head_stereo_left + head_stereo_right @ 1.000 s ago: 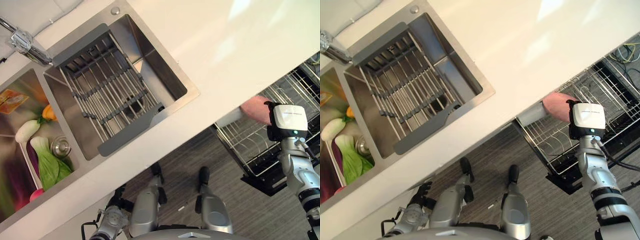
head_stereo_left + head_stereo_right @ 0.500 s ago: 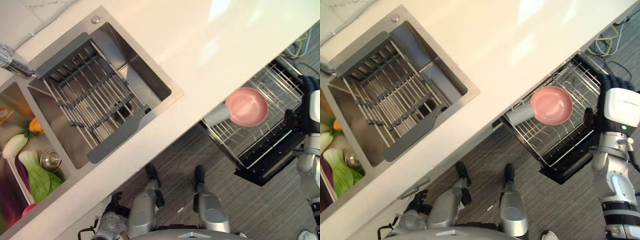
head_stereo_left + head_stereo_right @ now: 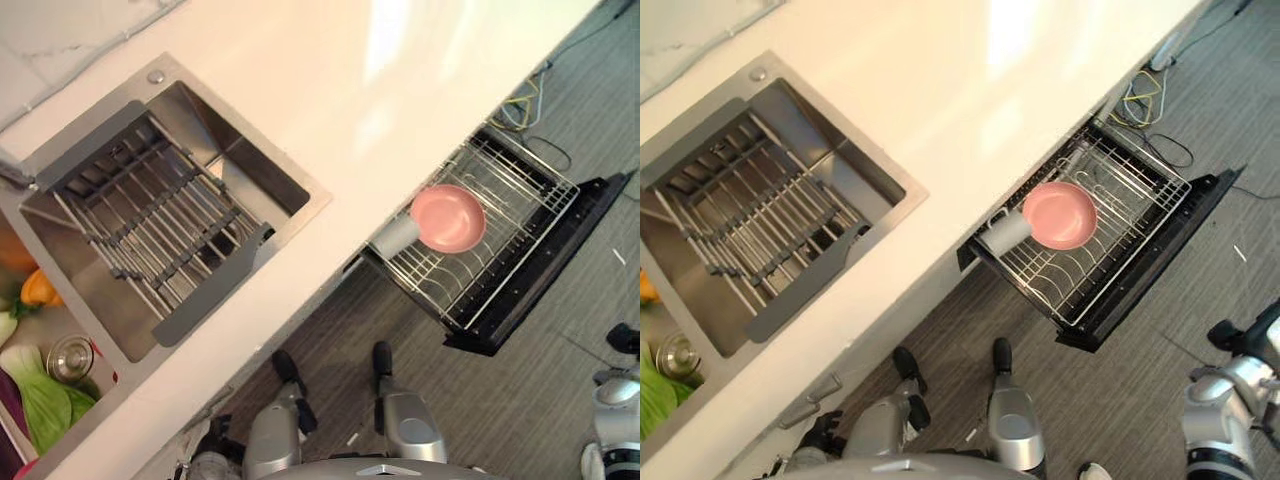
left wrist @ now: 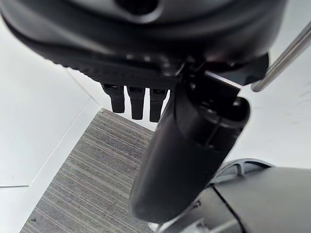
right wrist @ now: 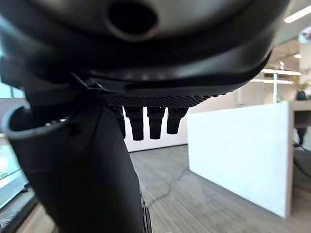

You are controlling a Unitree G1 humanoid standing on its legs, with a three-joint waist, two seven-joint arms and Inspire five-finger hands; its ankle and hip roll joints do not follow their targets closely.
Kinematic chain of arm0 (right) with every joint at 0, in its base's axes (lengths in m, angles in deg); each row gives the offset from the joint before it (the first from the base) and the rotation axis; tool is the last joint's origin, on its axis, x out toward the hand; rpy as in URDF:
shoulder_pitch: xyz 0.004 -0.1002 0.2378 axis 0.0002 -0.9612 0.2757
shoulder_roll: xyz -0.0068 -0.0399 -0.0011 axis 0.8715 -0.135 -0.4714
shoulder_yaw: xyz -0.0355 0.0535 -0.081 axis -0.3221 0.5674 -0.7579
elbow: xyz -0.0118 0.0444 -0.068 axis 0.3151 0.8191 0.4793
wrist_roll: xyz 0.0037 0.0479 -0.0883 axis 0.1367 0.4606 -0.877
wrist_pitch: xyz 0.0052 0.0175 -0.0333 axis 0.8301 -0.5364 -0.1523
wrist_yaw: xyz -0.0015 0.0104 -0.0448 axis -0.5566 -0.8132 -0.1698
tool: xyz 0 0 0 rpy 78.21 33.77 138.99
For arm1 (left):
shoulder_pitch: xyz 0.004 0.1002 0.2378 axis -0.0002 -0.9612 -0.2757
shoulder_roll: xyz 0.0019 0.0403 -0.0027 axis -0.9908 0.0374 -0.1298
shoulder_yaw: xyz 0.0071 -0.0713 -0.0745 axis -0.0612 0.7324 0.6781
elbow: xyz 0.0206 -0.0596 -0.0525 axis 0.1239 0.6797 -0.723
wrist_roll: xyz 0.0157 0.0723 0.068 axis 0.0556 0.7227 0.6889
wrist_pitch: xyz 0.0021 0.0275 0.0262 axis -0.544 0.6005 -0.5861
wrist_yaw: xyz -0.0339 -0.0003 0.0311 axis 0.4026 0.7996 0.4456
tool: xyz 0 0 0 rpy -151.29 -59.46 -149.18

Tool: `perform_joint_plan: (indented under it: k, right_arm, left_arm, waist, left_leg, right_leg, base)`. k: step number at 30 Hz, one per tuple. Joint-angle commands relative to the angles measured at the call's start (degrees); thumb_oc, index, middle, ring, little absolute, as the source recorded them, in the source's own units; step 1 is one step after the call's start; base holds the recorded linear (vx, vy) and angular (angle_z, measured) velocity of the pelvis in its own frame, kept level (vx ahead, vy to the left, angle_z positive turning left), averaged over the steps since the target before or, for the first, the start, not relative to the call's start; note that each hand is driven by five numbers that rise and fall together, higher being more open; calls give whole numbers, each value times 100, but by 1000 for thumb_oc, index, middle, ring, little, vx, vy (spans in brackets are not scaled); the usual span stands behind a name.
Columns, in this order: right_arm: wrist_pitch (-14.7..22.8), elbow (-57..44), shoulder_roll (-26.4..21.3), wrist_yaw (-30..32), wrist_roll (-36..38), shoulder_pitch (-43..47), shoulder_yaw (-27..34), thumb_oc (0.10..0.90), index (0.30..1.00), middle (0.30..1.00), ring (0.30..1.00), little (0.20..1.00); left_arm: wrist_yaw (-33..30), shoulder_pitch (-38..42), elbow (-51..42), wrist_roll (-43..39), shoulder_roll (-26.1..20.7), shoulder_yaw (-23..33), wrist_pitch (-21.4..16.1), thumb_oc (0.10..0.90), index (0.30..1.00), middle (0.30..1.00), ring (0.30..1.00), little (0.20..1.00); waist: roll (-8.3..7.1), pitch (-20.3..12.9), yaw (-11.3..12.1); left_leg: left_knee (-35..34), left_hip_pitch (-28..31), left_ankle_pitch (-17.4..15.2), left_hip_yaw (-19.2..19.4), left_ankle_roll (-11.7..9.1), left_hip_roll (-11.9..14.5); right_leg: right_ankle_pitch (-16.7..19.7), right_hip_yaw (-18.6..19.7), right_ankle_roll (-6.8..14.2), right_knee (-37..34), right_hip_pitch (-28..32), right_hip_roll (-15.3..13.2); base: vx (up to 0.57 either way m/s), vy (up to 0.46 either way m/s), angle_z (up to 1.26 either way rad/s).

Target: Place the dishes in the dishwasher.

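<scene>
While the dishwasher rack [image 3: 500, 240] is standing pulled out below the tabletop [image 3: 330, 90], a pink bowl [image 3: 448, 218] is lying in it, touching a grey cup [image 3: 396, 236]. The left robot hand [image 4: 194, 145] and right robot hand [image 5: 77, 160] are both hanging empty with fingers straight, well apart from the rack.

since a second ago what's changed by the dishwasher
The right hand has let go of the pink bowl and drawn back from the rack; its fingers hang straight, holding nothing. The bowl rests in the rack beside a grey cup. The camera shifted too. The left hand stayed idle and open.
</scene>
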Motion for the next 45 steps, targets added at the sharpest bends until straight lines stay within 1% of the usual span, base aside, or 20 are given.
perform_joint_plan:
  k: [1,2,8,10,12,13,16,19,27,28,29,30,31,32,37,38,39,40,41,45]
  right_arm:
    - [176,-412,-808,252,-55,188,255,400,300,300,300,300]
    - [219,-320,-783,171,-49,266,94,400,300,300,300,300]
    - [315,-338,-796,14,-267,574,-432,400,300,300,300,300]
    - [392,150,-814,-18,-235,827,-850,400,300,300,300,300]
    - [431,197,-854,-30,-235,983,-1010,400,300,300,300,300]
    - [488,476,-962,-53,-228,1275,-1321,400,300,300,300,300]
    - [527,390,-989,-139,-330,1562,-1643,400,300,300,300,300]
    - [535,17,-916,-192,-446,1697,-1778,400,300,300,300,300]
    - [731,369,-806,-139,-188,2554,-2459,400,300,300,300,300]
    - [742,394,-809,-129,-180,2572,-2473,400,300,300,300,300]
    - [800,460,-761,-114,-5,2806,-2571,400,300,300,300,300]
    - [915,483,-655,-65,340,2971,-2590,400,300,300,300,300]
    - [929,507,-656,-56,358,2989,-2602,400,300,300,300,300]
    - [1088,568,-479,-5,790,3158,-2627,400,300,300,300,300]
    - [1325,882,-353,-99,1057,3698,-3025,400,300,300,300,300]
    - [1414,1002,-245,-123,1325,3752,-3011,568,552,552,552,552]
    - [1452,1097,-210,-149,1455,3737,-3005,568,552,552,552,552]
    - [1462,1110,-210,-148,1462,3743,-3009,800,900,900,900,900]
    - [1629,1337,-122,-247,1776,3706,-3002,800,900,900,900,900]
    - [1727,1651,-22,-391,1940,3401,-2983,800,900,900,900,900]
  left_arm:
    - [-124,803,-29,290,16,-48,-377,800,900,900,900,900]
    - [-88,785,-27,300,26,-84,-378,800,900,900,900,900]
    - [-105,816,-16,314,65,-172,-408,800,900,900,900,900]
    - [-130,829,-37,303,78,-291,-463,800,900,900,900,900]
    - [-133,825,-41,301,84,-327,-472,800,900,900,900,900]
    - [-141,817,-37,312,82,-420,-505,800,900,900,900,900]
    - [-144,803,-31,336,104,-502,-499,800,900,900,900,900]
    - [-160,771,-11,345,125,-505,-483,800,900,900,900,900]
    - [-196,620,19,327,118,-716,-507,800,900,900,900,900]
    - [-196,618,15,326,118,-714,-506,800,900,900,900,900]
    - [-202,596,34,323,118,-781,-498,800,900,900,900,900]
    - [-213,585,41,318,118,-818,-493,800,900,900,900,900]
    - [-213,588,40,317,115,-813,-492,800,900,900,900,900]
    - [-249,576,59,295,120,-845,-471,800,900,900,900,900]
    - [-310,547,89,307,61,-863,-474,800,900,900,900,900]
    - [-330,548,106,302,60,-861,-460,800,900,900,900,900]
    - [-338,549,129,301,59,-847,-455,800,900,900,900,900]
    - [-339,548,131,301,58,-846,-457,800,900,900,900,900]
    - [-358,539,167,304,58,-805,-450,800,900,900,900,900]
    - [-375,519,245,283,49,-674,-440,800,900,900,900,900]
  waist:
    - [99,-414,48]
    - [156,-423,64]
    - [264,-401,109]
    - [338,-404,207]
    - [361,-403,231]
    - [405,-415,301]
    - [453,-442,398]
    - [472,-451,438]
    - [608,-566,879]
    - [610,-563,853]
    - [644,-611,990]
    - [665,-636,1035]
    - [661,-630,1011]
    - [683,-643,1089]
    - [714,-748,1369]
    - [713,-767,1406]
    - [701,-781,1418]
    - [699,-779,1408]
    - [673,-813,1446]
    - [597,-865,1472]
  left_leg:
    - [364,224,-544,-537,-283,233]
    - [340,220,-534,-538,-285,216]
    - [322,206,-511,-594,-296,187]
    - [321,188,-486,-658,-303,177]
    - [322,181,-477,-679,-307,170]
    - [320,170,-457,-746,-318,159]
    - [312,151,-429,-832,-328,148]
    - [303,141,-410,-905,-327,136]
    - [258,46,-317,-1366,-328,31]
    - [259,42,-315,-1390,-328,27]
    - [241,23,-295,-1498,-326,-15]
    - [239,8,-279,-1565,-326,-38]
    - [241,5,-278,-1586,-326,-43]
    - [247,-3,-264,-1650,-331,-77]
    - [213,-46,-210,-1886,-356,-152]
    - [205,-47,-201,-1927,-360,-168]
    - [198,-39,-203,-1945,-361,-176]
    - [197,-38,-201,-1954,-361,-179]
    - [189,-43,-201,-1983,-365,-199]
    - [165,-27,-213,-2022,-358,-222]
  right_leg:
    - [-505,43,256,950,-587,-114]
    - [-501,44,259,934,-586,-129]
    - [-495,-12,258,903,-551,-165]
    - [-512,-74,243,893,-508,-186]
    - [-517,-97,239,890,-490,-194]
    - [-535,-171,236,883,-442,-217]
    - [-565,-278,222,880,-360,-245]
    - [-587,-351,210,886,-304,-268]
    - [-654,-876,186,848,24,-430]
    - [-656,-902,187,840,39,-433]
    - [-668,-1039,180,827,123,-469]
    - [-669,-1122,178,810,174,-484]
    - [-671,-1145,179,801,190,-486]
    - [-679,-1225,174,795,246,-509]
    - [-712,-1542,168,772,455,-574]
    - [-721,-1591,159,761,498,-577]
    - [-723,-1628,157,754,523,-585]
    - [-723,-1639,158,749,533,-587]
    - [-716,-1696,161,729,574,-598]
    - [-716,-1746,172,701,627,-601]
  base:
    - [5,18,-3]
    - [1,11,-3]
    - [-1,0,-10]
    - [-3,-18,4]
    - [-4,-21,13]
    - [-2,-27,26]
    - [16,-28,24]
    - [15,-17,22]
    - [10,-34,29]
    - [22,-26,32]
    - [26,-18,39]
    - [26,-18,41]
    - [19,-3,41]
    - [4,-14,48]
    - [12,-9,35]
    - [24,-10,32]
    - [22,-8,40]
    - [18,-4,47]
    - [12,3,38]
    - [27,0,14]
